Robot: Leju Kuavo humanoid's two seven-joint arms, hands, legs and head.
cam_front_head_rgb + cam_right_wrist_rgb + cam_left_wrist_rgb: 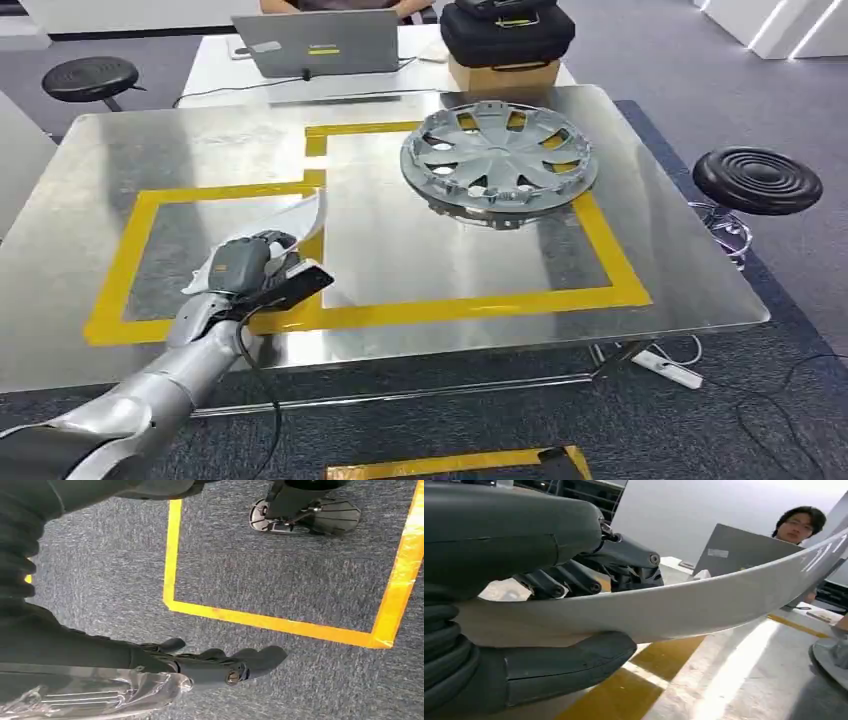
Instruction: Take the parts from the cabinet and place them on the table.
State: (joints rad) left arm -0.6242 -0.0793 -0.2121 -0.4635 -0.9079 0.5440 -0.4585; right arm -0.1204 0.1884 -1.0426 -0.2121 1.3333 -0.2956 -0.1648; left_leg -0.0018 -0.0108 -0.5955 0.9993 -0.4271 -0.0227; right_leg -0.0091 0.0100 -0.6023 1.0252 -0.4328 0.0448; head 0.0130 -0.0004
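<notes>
**Left hand lowering curved part onto table**

Nearest you, the right hand (220, 665) hangs over carpet; a clear plastic-wrapped piece (95, 695) lies along it, but can't tell if it's gripped. Next, your left hand (250, 270) pinches a pale curved panel (290, 225), thumb under, fingers (574, 580) over, prob. to keep it level above the yellow tape outline (130, 250) on the steel table (400, 250). Farther off, a wheel cover (498, 160) lies inside its own outline. A black case on a cardboard box in view.

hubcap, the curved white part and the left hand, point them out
hubcap (498, 160), head view, on its centre hub
curved white part (684, 607), left wrist view, on the middle of its broad face
left hand (248, 268), head view, on its grey back
</notes>
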